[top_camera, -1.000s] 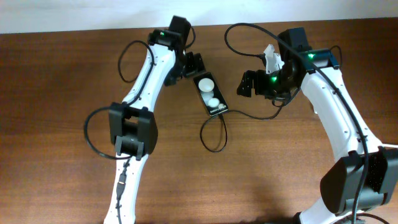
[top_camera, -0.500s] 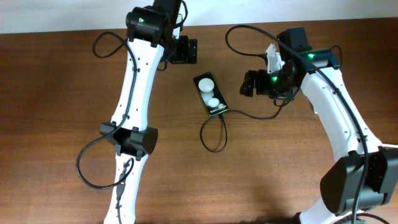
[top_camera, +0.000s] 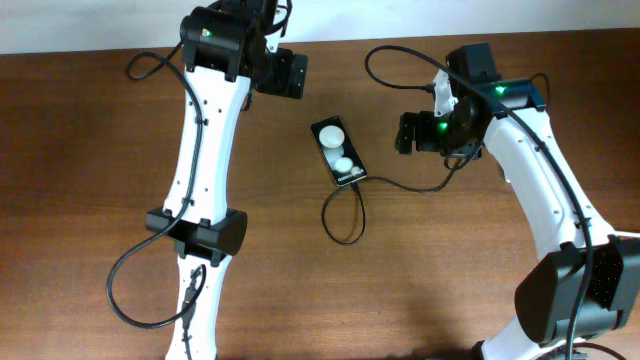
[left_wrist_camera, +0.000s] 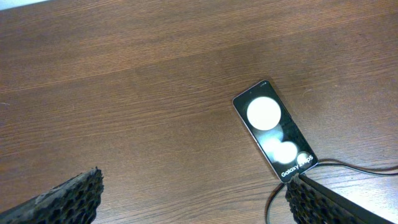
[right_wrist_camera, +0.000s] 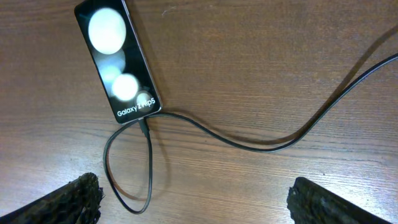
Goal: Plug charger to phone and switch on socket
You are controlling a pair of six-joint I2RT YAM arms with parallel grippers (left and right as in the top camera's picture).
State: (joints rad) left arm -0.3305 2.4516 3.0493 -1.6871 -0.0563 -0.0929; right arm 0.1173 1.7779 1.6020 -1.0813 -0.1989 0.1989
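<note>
The phone [top_camera: 338, 152] lies flat on the brown table, two white round marks up; it also shows in the left wrist view [left_wrist_camera: 273, 137] and the right wrist view [right_wrist_camera: 117, 59]. The charger's thin black cable [top_camera: 342, 214] loops below the phone and runs right under the right arm. Its connector tip [right_wrist_camera: 144, 127] meets the phone's lettered end. My left gripper [top_camera: 296, 80] is open and empty, raised up and left of the phone. My right gripper [top_camera: 410, 133] is open and empty, to the right of the phone. The white plug adapter and the socket are not clearly in view.
A small white piece [top_camera: 441, 84] shows beside the right arm's wrist; I cannot tell what it is. The table's far edge [top_camera: 100, 52] runs close behind the left gripper. Thick black robot cables hang from both arms.
My left gripper has pulled away from the phone, up and to the left towards the table's far edge. My right gripper has shifted slightly right. Phone and cable have not moved.
</note>
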